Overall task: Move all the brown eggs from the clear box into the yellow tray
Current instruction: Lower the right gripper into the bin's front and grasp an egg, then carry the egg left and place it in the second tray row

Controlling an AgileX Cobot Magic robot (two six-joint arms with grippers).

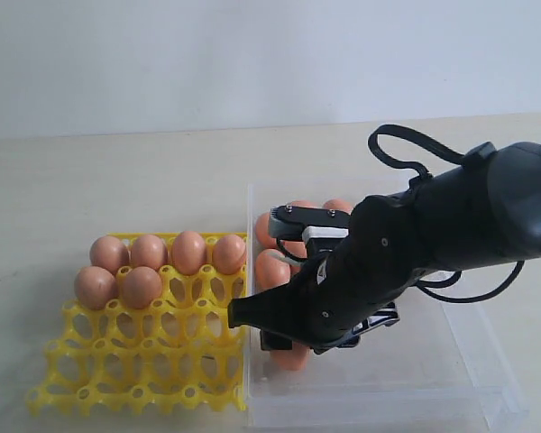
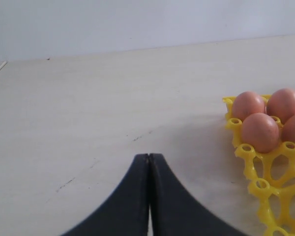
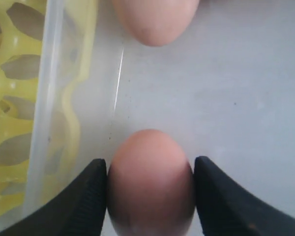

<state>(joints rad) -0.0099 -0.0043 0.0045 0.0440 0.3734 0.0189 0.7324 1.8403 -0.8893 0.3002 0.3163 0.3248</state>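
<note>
Exterior camera: raised, in front of the pale table (image 1: 117,180), tilted down toward the white back wall (image 1: 252,54), mid-range. It frames the bright yellow plastic lattice tray (image 1: 173,275) and the shallow clear plastic box (image 1: 388,401) side by side. Left wrist camera: low over the tabletop, facing that wall, sharing one tray corner (image 2: 234,123) with the exterior. Right wrist camera: straight down into the box (image 3: 44,98), so near that one smooth orange-brown egg (image 3: 150,182) fills much of the frame. It shares the box floor and tray edge (image 3: 5,54) with the exterior.

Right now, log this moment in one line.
right claw: gripping egg in clear box | left claw: shut, empty | yellow tray: six eggs
</note>
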